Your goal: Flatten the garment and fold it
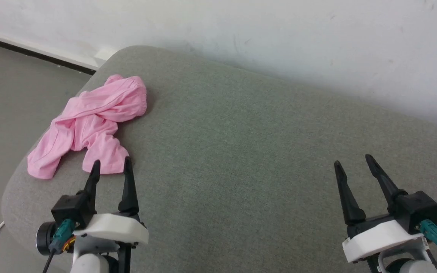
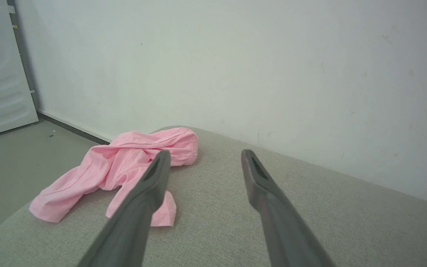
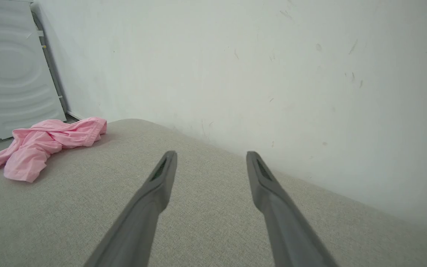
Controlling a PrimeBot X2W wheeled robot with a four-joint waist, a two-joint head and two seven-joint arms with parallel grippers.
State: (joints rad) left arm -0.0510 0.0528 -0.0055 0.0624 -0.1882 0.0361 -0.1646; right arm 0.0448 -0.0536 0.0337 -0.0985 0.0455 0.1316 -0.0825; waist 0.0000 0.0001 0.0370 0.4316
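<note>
Head view shows the garment [image 1: 89,125], a pink heap, lying at about ten o'clock on the grey cushion [image 1: 241,151], close to its rounded corner with the floor [image 1: 6,94] just beyond. The cloth is twisted on itself. A gathered end points toward one o'clock of the heap, and two loose ends trail toward seven and five o'clock.

The left gripper [image 1: 112,160] hangs at six o'clock of the heap, jaws spread wide and empty. Its tips are near the closest loose end, though they are well above it and do not touch it. The right gripper [image 1: 352,159] sits at four o'clock on the cushion, well apart from the cloth, also wide and empty.

The step in hand looks like the first reach for the cloth. It would go best if the left gripper pinched only the near loose end and drew it toward three o'clock, away from the corner. The right gripper could then cross over for the gathered end. Thin cloth bunches easily, so the two should pull apart gently to undo the twist.
</note>
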